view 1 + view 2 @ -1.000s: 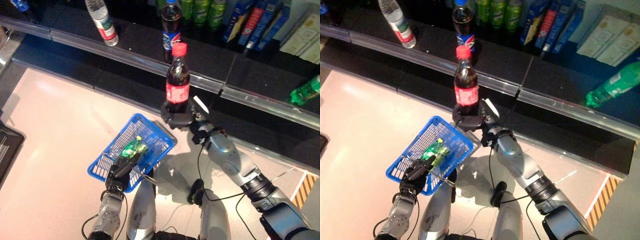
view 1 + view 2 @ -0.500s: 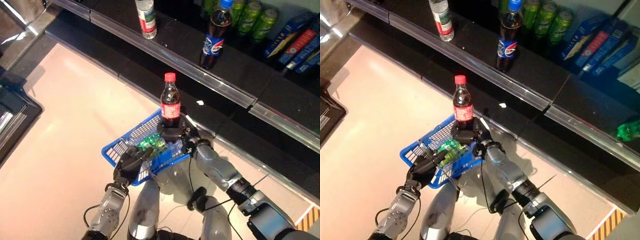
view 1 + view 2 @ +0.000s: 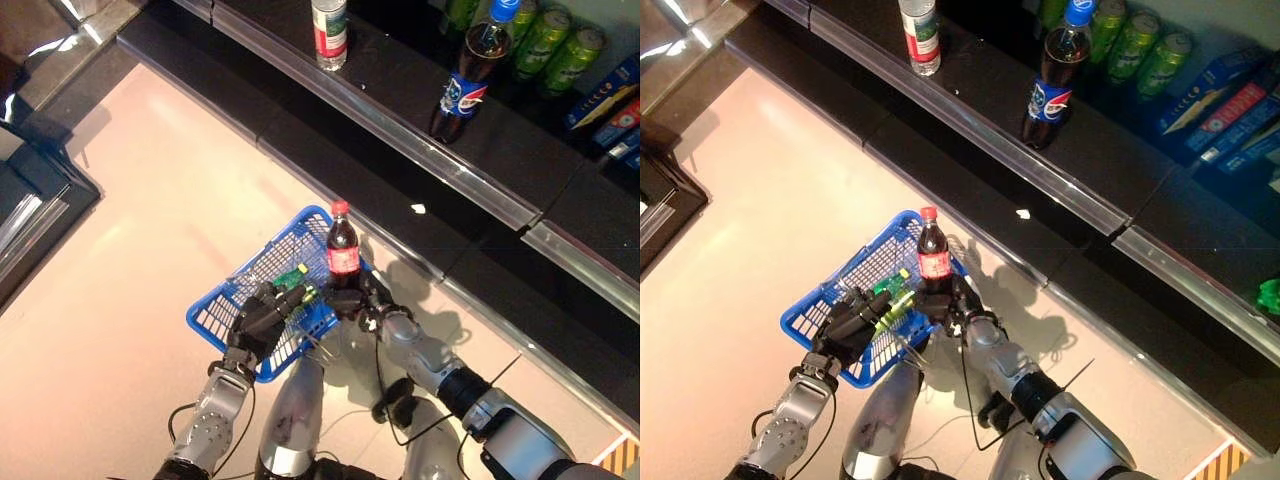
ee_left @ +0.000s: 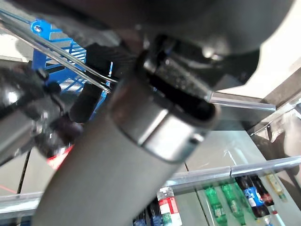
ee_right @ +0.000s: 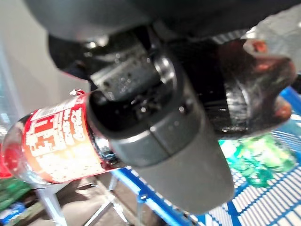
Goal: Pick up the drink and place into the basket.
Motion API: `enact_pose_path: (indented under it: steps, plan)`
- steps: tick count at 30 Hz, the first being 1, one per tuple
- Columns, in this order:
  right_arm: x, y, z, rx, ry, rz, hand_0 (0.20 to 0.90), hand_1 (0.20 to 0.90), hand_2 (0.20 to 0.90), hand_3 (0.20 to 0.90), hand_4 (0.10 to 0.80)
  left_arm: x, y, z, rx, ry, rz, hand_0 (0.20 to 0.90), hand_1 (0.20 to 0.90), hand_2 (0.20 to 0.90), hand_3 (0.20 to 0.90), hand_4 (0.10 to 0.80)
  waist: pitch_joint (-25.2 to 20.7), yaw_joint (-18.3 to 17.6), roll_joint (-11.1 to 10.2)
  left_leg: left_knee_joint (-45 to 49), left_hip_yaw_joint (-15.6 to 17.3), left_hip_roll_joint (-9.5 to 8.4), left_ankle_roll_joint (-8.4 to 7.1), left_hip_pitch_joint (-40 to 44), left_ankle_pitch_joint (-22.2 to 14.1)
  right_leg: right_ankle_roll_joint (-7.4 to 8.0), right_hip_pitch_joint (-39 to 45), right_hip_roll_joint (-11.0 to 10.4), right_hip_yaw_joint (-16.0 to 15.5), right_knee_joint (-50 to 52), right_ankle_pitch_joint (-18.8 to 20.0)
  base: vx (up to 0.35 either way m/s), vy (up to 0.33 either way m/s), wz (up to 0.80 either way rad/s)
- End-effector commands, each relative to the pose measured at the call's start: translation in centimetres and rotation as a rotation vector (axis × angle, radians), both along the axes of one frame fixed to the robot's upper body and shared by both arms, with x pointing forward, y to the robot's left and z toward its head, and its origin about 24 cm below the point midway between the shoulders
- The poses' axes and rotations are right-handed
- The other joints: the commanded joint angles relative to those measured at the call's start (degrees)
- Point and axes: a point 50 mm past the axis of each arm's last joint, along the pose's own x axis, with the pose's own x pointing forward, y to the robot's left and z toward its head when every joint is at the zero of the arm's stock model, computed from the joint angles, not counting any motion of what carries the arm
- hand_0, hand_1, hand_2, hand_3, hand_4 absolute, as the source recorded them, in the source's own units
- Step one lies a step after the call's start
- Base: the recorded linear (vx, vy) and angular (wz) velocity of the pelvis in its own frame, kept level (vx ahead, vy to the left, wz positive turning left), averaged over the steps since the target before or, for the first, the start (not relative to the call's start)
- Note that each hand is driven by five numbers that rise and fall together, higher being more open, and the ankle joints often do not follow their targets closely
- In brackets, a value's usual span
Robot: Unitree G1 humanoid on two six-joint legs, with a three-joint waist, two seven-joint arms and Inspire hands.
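Observation:
A cola bottle [image 3: 343, 256] with a red cap and red label stands upright in my right hand [image 3: 354, 301], which is shut round its lower part. It hangs at the right rim of the blue basket [image 3: 214, 311]; the right wrist view shows its label [image 5: 52, 141] beside the basket's mesh [image 5: 266, 198]. A green bottle [image 3: 293, 279] lies inside the basket. My left hand [image 3: 260, 320] is at the basket's near rim, its fingers curled round the wire handle [image 4: 75, 69].
A dark shelf ledge [image 3: 400, 140] runs across the far side, close behind the basket. On it stand a water bottle [image 3: 329, 20], a blue-labelled cola bottle [image 3: 467, 86] and green cans [image 3: 546, 40]. A black object [image 3: 28, 200] sits at far left on the pale floor.
The camera has shifted. My right hand has brought the cola bottle down from in front of the shelf to the basket's right rim. The left hand keeps hold of the basket.

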Motion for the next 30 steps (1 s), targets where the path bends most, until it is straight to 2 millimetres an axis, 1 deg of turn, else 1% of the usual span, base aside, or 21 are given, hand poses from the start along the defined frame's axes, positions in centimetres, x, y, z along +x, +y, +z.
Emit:
enact_pose_path:
  steps: [1,3,8,14,18,20,21,23,24,25,28,30]
  plan:
    - [1.4,6.0,6.9,0.212,-0.259,0.172,0.300,0.300,0.300,0.200,0.100,0.2,-3.5,15.7,-0.111,-0.879,-0.272,0.300,0.300,0.300,0.200,0.100,-1.4,-0.5,2.1,5.7,-0.9,-3.12,3.34,-1.4,-1.6,-0.27,3.9,0.0,0.5,-8.2,9.4,0.007,-0.008,0.07]
    - [1.5,6.0,6.2,0.194,-0.222,0.171,0.300,0.300,0.300,0.200,0.100,0.2,-3.6,15.9,-0.085,-0.885,-0.280,0.300,0.300,0.300,0.200,0.100,-1.4,-0.1,2.3,5.4,-0.9,-3.28,3.34,-1.5,-1.7,-0.18,3.8,-0.2,0.3,-8.3,9.5,0.012,-0.013,0.09]
    - [2.1,5.5,4.6,0.176,-0.135,0.161,0.300,0.300,0.300,0.200,0.100,0.5,-3.3,16.2,-0.085,-0.879,-0.300,0.300,0.300,0.300,0.200,0.100,-1.4,1.1,2.9,5.1,-1.4,-4.01,3.61,-2.5,-1.8,0.12,3.1,-0.8,-0.6,-8.0,9.6,0.006,-0.017,0.11]
    - [2.3,4.8,2.5,0.273,0.047,0.171,0.300,0.300,0.300,0.200,0.100,0.4,-3.0,16.6,-0.091,-0.901,-0.332,0.300,0.300,0.300,0.200,0.100,-1.4,2.7,3.5,4.6,-2.0,-4.66,3.76,-3.5,-1.3,0.40,2.6,-1.3,-1.9,-7.9,9.9,0.007,-0.009,0.09]
    - [2.3,4.4,1.9,0.392,0.130,0.183,0.300,0.300,0.300,0.200,0.100,-0.1,-2.9,17.4,-0.093,-0.955,-0.380,0.300,0.300,0.300,0.200,0.100,-1.4,3.8,3.2,4.2,-2.6,-4.92,3.94,-4.0,-1.1,0.58,2.6,-1.3,-2.7,-8.2,10.2,0.016,-0.019,0.14]
    - [2.9,3.7,2.0,0.431,0.154,0.177,0.300,0.300,0.300,0.200,0.100,-0.5,-3.0,17.9,-0.083,-1.002,-0.430,0.300,0.300,0.300,0.200,0.100,-1.4,4.3,3.1,3.9,-2.9,-5.03,4.05,-4.1,-0.9,0.70,2.5,-1.4,-3.0,-8.3,10.4,0.019,-0.003,0.11]
    - [2.9,3.6,2.0,0.438,0.158,0.172,0.300,0.300,0.300,0.200,0.100,-0.6,-3.1,17.9,-0.081,-1.005,-0.436,0.300,0.300,0.300,0.200,0.100,-1.4,4.4,3.1,3.9,-2.9,-5.04,4.05,-4.1,-0.9,0.72,2.5,-1.4,-3.0,-8.3,10.4,0.000,0.000,0.00]
    - [3.6,2.9,2.6,0.498,0.160,0.141,0.300,0.300,0.300,0.200,0.100,-0.7,-3.3,18.4,-0.033,-1.035,-0.462,0.300,0.300,0.300,0.200,0.100,-1.4,4.6,3.2,3.6,-2.8,-5.12,4.25,-4.2,-0.7,0.93,2.4,-1.4,-3.2,-8.4,10.6,0.004,0.028,0.07]
    - [3.7,2.9,2.7,0.509,0.158,0.142,0.300,0.300,0.300,0.200,0.100,-0.8,-3.3,18.5,-0.028,-1.044,-0.468,0.300,0.300,0.300,0.200,0.100,-1.4,4.7,3.2,3.6,-2.8,-5.14,4.30,-4.2,-0.7,0.96,2.4,-1.5,-3.2,-8.4,10.6,-0.010,0.040,0.04]
    - [4.1,2.9,3.5,0.557,0.151,0.141,0.300,0.300,0.300,0.200,0.100,-1.0,-3.5,18.8,-0.017,-1.075,-0.505,0.300,0.300,0.300,0.200,0.100,-1.4,4.7,3.2,3.8,-2.9,-5.21,4.33,-4.5,-0.7,1.06,2.1,-1.6,-3.3,-8.2,10.7,0.000,0.000,0.00]
    - [4.4,3.2,4.4,0.589,0.142,0.146,0.300,0.300,0.300,0.200,0.100,-1.4,-3.9,19.1,-0.002,-1.116,-0.562,0.300,0.300,0.300,0.200,0.100,-1.4,4.9,3.1,3.8,-3.0,-5.26,4.40,-4.7,-0.7,1.18,1.9,-1.6,-3.2,-8.2,10.8,-0.004,0.016,0.05]
    - [4.6,3.5,4.9,0.646,0.175,0.162,0.300,0.300,0.300,0.200,0.100,-1.7,-4.4,19.5,-0.005,-1.132,-0.609,0.300,0.300,0.300,0.200,0.100,-1.4,5.0,3.0,3.8,-2.9,-5.26,4.50,-4.8,-0.7,1.33,1.6,-1.7,-3.2,-8.1,10.9,-0.011,0.027,0.13]
